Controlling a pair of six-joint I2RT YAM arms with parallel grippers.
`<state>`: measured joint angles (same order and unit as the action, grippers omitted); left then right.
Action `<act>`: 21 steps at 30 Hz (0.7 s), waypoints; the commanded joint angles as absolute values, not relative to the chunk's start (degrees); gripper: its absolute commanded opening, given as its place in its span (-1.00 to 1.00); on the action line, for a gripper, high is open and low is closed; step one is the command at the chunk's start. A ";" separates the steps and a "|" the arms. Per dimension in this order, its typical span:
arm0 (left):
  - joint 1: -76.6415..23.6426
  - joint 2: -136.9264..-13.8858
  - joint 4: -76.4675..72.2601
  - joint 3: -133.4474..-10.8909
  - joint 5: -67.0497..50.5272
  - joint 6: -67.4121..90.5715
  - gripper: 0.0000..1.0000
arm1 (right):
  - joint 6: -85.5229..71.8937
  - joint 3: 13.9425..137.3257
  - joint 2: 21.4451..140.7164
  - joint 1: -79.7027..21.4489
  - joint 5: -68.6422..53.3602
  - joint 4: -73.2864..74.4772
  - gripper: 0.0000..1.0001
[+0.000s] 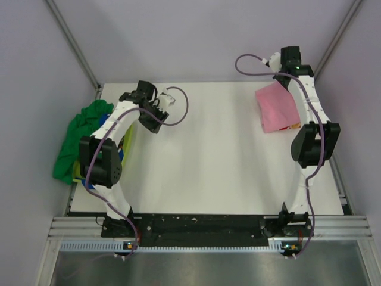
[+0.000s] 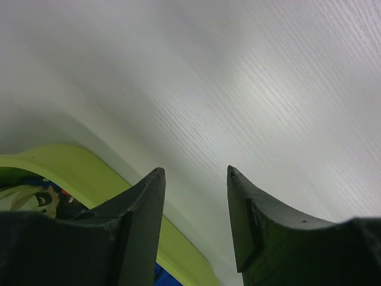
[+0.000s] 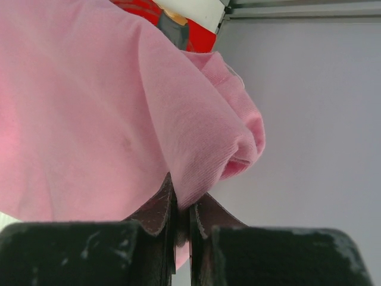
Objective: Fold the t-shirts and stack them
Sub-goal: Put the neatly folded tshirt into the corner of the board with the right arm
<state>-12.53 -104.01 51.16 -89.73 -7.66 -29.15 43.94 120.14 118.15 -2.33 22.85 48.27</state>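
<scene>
The pink t-shirt (image 1: 277,107) lies folded at the back right of the table, over a red printed shirt (image 1: 292,126) whose edge peeks out. My right gripper (image 1: 281,81) is at the pink shirt's far edge. In the right wrist view the right gripper (image 3: 183,202) is shut on a fold of the pink t-shirt (image 3: 89,119), with the red shirt (image 3: 143,11) behind it. My left gripper (image 1: 153,119) is open and empty over bare table; in the left wrist view it (image 2: 196,173) shows beside a yellow-green basket (image 2: 71,170).
A green shirt (image 1: 80,140) hangs over the table's left edge. A yellow-green (image 1: 128,140) basket with blue (image 1: 122,156) cloth in it is under the left arm. Blue cloth (image 2: 161,277) and a printed patch (image 2: 30,196) also show in the left wrist view. Grey walls enclose the table.
</scene>
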 commanded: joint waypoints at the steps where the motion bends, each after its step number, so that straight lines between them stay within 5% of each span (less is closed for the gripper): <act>1: -12.74 -103.36 51.59 -92.20 -8.00 -29.88 0.02 | 45.88 123.49 117.68 -0.26 22.68 43.16 -1.00; 16: -12.83 -104.94 53.61 -94.39 -7.30 -29.88 0.06 | 49.04 122.78 128.14 5.62 24.08 25.07 -1.00; 17: -12.83 -105.12 53.87 -94.66 -7.12 -29.88 0.06 | 49.30 122.96 129.19 6.06 25.30 23.05 -0.87; 18: -12.83 -105.38 53.96 -95.01 -6.95 -29.71 0.05 | 49.57 122.70 129.90 6.59 27.23 19.81 -0.52; 21: -12.92 -105.12 54.32 -95.01 -6.51 -29.79 0.06 | 52.54 120.07 131.57 8.26 36.61 3.24 0.97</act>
